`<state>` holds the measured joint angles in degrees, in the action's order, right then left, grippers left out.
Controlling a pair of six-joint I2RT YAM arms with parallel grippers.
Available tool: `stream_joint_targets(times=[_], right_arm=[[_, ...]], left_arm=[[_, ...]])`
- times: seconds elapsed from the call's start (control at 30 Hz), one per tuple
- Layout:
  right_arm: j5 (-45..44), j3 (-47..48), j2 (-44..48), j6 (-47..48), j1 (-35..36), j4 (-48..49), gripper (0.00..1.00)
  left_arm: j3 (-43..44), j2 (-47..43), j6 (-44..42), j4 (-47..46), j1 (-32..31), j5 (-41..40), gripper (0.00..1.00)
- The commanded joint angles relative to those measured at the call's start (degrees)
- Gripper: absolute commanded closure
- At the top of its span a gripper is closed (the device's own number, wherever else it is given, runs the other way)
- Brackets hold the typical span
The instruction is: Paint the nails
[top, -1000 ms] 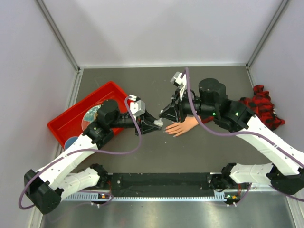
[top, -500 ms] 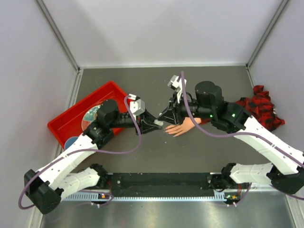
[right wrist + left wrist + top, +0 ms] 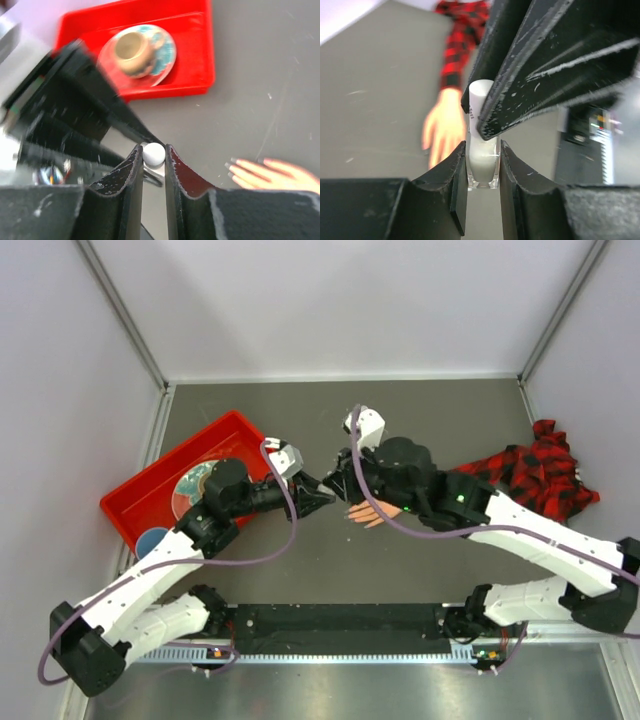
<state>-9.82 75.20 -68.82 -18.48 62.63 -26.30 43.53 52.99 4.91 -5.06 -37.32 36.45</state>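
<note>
The peach fake hand (image 3: 372,512) lies palm down mid-table, its red-and-black plaid sleeve (image 3: 530,470) running right. Its nails (image 3: 231,163) show as small greyish tips in the right wrist view; the hand is blurred in the left wrist view (image 3: 442,127). My left gripper (image 3: 322,496) is shut on a small clear bottle (image 3: 482,162), held just left of the fingertips. My right gripper (image 3: 338,478) meets it from the right, and its fingers are shut on the bottle's white cap (image 3: 154,154). The cap also shows in the left wrist view (image 3: 480,97).
A red tray (image 3: 135,502) sits at the left and holds a patterned plate (image 3: 162,52) with a brown cup (image 3: 132,47). A small blue dish (image 3: 150,538) lies by the tray's near corner. Walls close the table on three sides.
My right arm has shifted a little left, keeping its gripper shut on the bottle's cap. My left gripper with the bottle has barely moved.
</note>
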Motion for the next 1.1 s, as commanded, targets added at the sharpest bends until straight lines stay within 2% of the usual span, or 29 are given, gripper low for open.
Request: stream_joint_targets(times=[0.0,0.07,0.17,0.23,0.33,0.4,0.43,0.47,0.5,0.57,0.6,0.67,0.7,0.73,0.8,0.83,0.87,0.9,0.93,0.97,1.0,1.07], right_arm=[[-14.2,3.2,-8.8,-19.4,4.9,-7.3,1.0],[-21.4,8.5,-12.3,-23.7,6.9,-11.6,1.0],[-24.2,14.7,-18.2,-29.3,6.9,-15.8,1.0],[-24.3,17.6,-20.2,-29.8,7.0,-16.3,1.0],[-24.7,19.0,-19.7,-29.2,7.0,-17.4,1.0],[-23.1,18.6,-17.9,-26.4,6.5,-15.5,0.9],[-20.3,16.3,-15.2,-21.5,6.0,-12.8,0.78],[-18.1,15.2,-13.6,-19.7,5.5,-11.2,0.73],[-12.8,13.5,-12.4,-18.0,3.8,-8.9,0.6],[-10.0,13.9,-10.4,-14.8,2.5,-10.1,0.48],[-8.6,14.9,-9.8,-13.2,1.8,-11.5,0.37],[-6.0,15.2,-7.5,-8.6,0.8,-11.8,0.27],[-2.1,15.4,-6.5,-7.3,-0.8,-11.5,0.19],[0.5,15.3,-5.5,-4.4,-1.7,-11.0,0.16],[9.5,15.4,-2.9,-0.1,-3.6,-10.3,0.12],[13.3,15.4,-2.5,5.0,-5.1,-10.7,0.12],[17.3,15.6,-2.3,7.8,-6.0,-11.4,0.12],[26.0,16.4,-2.2,10.6,-6.9,-12.5,0.13],[30.8,16.6,-2.3,15.6,-8.6,-14.5,0.16],[35.2,16.6,-2.3,17.4,-9.5,-14.7,0.18],[44.0,16.2,-2.3,18.2,-10.7,-14.8,0.2],[52.2,15.9,-2.5,19.8,-13.4,-13.6,0.25]], left_arm=[[-2.5,-1.1,-0.9,-17.8,-1.3,-18.5,1.0],[-4.5,1.0,-2.9,-22.3,-1.7,-22.8,1.0],[-5.8,3.8,-3.8,-30.3,-1.7,-27.1,1.0],[-6.3,4.7,-3.5,-34.5,-1.7,-29.5,1.0],[-5.5,5.3,-2.2,-34.7,-1.7,-28.9,1.0],[-5.3,4.4,-1.0,-32.3,-1.7,-27.6,1.0],[-5.0,3.0,-0.6,-28.6,-1.7,-26.5,1.0],[-4.8,2.1,-0.3,-26.4,-1.7,-26.1,1.0],[-4.2,1.2,0.2,-23.4,-1.7,-25.9,1.0],[-3.7,-2.0,1.1,-15.9,-1.7,-23.9,1.0],[-3.1,-3.1,1.2,-13.5,-1.7,-22.7,1.0],[-2.2,-6.3,1.5,-6.4,-1.6,-18.4,1.0],[-1.2,-8.1,1.5,-4.5,-1.6,-16.8,1.0],[-0.5,-8.5,2.1,-2.3,-1.6,-15.7,1.0],[2.1,-9.3,2.4,3.3,-1.6,-10.8,1.0],[2.8,-9.4,2.5,4.5,-1.6,-8.5,1.0],[3.4,-9.4,2.4,4.8,-1.6,-1.2,1.0],[4.6,-9.4,2.3,7.2,-1.6,2.6,1.0],[5.0,-9.1,2.6,7.3,-1.6,6.8,1.0],[5.2,-8.9,2.9,7.3,-1.7,12.9,1.0],[5.7,-8.2,3.2,7.0,-1.6,16.8,1.0],[6.8,-6.9,3.8,7.5,-1.6,21.8,1.0]])
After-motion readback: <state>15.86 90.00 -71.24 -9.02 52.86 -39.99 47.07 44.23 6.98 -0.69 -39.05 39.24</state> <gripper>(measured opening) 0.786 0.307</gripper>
